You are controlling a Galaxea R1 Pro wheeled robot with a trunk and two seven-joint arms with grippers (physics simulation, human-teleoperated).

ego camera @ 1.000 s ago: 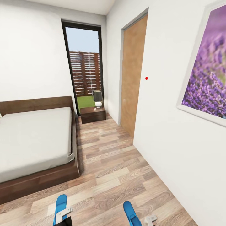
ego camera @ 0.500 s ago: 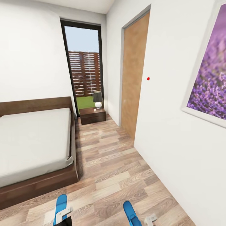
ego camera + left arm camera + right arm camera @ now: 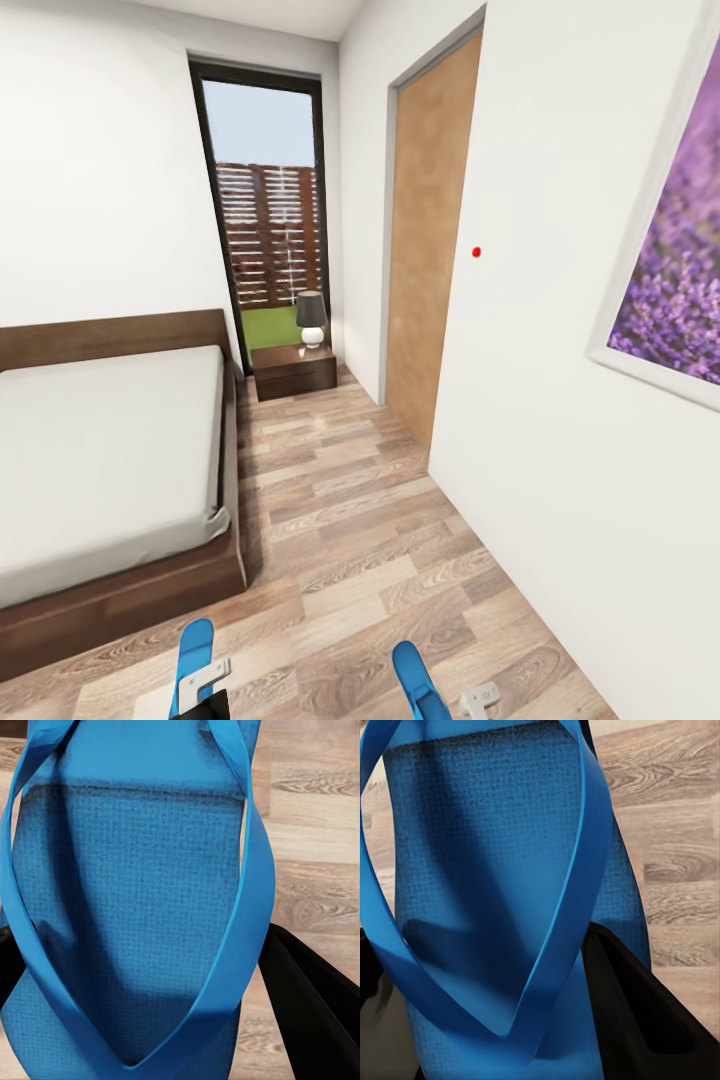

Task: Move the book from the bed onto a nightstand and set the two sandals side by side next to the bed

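- The bed (image 3: 105,450) is on the left side of the room. It has a plain off-white mattress, a brown headboard and a low dark wood frame. I can't see a book on the part of the mattress that shows.
- The left gripper (image 3: 203,680) is low down near the foot of the bed. It is closed on a blue sandal (image 3: 193,648). In the left wrist view the blue sandal (image 3: 127,915) is right up close, with its straps looping over the bumpy sole and a black finger (image 3: 319,1012) beside it.
- The wooden floor (image 3: 340,520) runs down the middle, between the bed and the white wall.
- The nightstand (image 3: 294,370) is far back, just beside the head of the bed. A small lamp (image 3: 312,318) stands on top of it. Behind it is a tall window (image 3: 270,200).
- The right gripper (image 3: 478,702) is low down too. It is closed on the other blue sandal (image 3: 415,680). The right wrist view shows this sandal (image 3: 495,892) close up, over the floor.
- A brown door (image 3: 428,230) is in the right wall, then a purple flower picture (image 3: 675,290).
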